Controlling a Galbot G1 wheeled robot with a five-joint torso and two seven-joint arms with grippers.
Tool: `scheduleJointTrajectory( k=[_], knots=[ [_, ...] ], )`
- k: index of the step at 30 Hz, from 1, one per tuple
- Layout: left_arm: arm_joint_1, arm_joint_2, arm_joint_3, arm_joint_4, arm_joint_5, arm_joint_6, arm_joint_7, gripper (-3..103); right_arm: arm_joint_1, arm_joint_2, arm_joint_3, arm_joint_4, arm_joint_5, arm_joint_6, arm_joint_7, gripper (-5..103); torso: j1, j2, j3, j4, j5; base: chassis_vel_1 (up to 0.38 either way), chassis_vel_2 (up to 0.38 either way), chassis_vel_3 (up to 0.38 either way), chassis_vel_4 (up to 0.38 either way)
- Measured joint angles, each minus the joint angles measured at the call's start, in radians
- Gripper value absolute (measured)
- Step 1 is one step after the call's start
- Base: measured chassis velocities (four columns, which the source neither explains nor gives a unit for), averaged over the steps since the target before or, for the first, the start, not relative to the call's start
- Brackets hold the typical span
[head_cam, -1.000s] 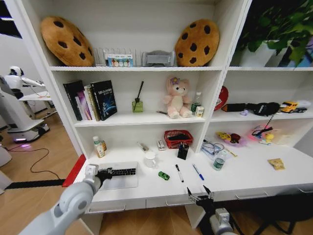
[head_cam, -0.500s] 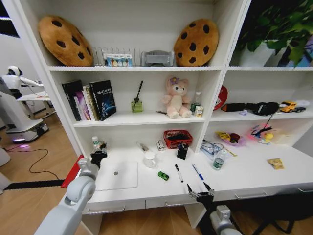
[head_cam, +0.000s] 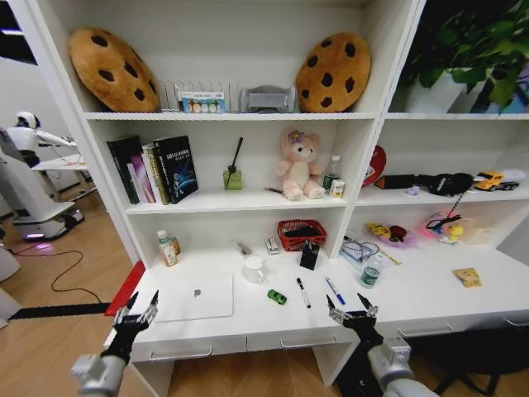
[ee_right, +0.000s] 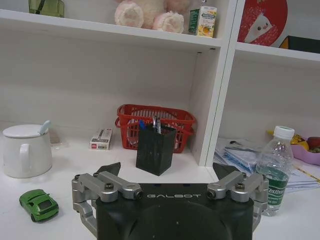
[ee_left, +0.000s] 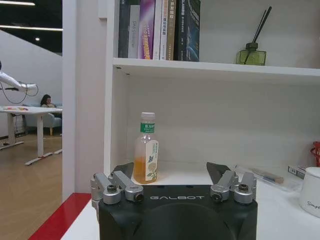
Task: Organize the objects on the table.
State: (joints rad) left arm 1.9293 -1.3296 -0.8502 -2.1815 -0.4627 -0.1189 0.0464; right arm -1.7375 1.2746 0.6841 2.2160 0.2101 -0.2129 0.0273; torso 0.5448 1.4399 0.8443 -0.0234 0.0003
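Head view: both hands, left point(head_cam: 138, 308) & right point(head_cam: 350, 307), spread apart at table point(head_cam: 430, 294) edge, laptop point(head_cam: 197, 296) shut btwn.

We see a smooth white desk point(head_cam: 430, 298), a matt silver laptop point(head_cam: 197, 297), a glossy green toy car point(ee_right: 38, 204), and a clear, probably plastic, bottle point(ee_right: 274, 170).

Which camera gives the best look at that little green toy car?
The right wrist view: the green toy car sits close and large beside the white mug. The head view shows it tiny; the left wrist view faces elsewhere.
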Motion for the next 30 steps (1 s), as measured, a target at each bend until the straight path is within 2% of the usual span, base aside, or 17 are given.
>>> scheduleJointTrajectory(
  k=[1,2,6,16,20,30],
  knots=[
    [0.019,-0.013,-0.004,-0.017,-0.003,-0.009,0.0,86,0.004,-0.008,-0.003,0.001,-0.003,-0.003,0.003,100,0.0,0.0,0.0,0.0001,0.0001,0.0,0.0,0.0,0.0],
    [0.019,-0.013,-0.004,-0.017,-0.003,-0.009,0.0,86,0.004,-0.008,-0.003,0.001,-0.003,-0.003,0.003,100,0.0,0.0,0.0,0.0001,0.0001,0.0,0.0,0.0,0.0],
    [0.038,-0.036,-0.022,-0.052,-0.015,-0.021,-0.009,98,0.005,-0.021,-0.01,0.011,-0.008,-0.015,0.008,100,0.0,0.0,0.0,-0.0002,0.0,0.0,0.0,0.0,0.0],
    [0.03,-0.035,-0.022,-0.053,-0.018,-0.016,-0.015,100,-0.024,0.008,-0.002,0.038,-0.017,-0.028,0.014,100,0.0,0.0,0.0,-0.0001,-0.0003,0.0,0.0,0.0,0.0],
    [0.028,-0.033,-0.02,-0.052,-0.019,-0.014,-0.016,100,-0.028,0.013,0.017,0.045,-0.011,-0.051,0.021,100,0.0,0.0,0.0,-0.0001,-0.0003,0.0,0.0,0.0,0.0],
    [0.026,-0.031,-0.019,-0.05,-0.019,-0.011,-0.017,100,-0.02,0.013,0.027,0.033,-0.005,-0.055,0.022,100,0.0,0.0,0.0,0.0,-0.0003,-0.031,-0.029,0.039,0.035]
  ],
)
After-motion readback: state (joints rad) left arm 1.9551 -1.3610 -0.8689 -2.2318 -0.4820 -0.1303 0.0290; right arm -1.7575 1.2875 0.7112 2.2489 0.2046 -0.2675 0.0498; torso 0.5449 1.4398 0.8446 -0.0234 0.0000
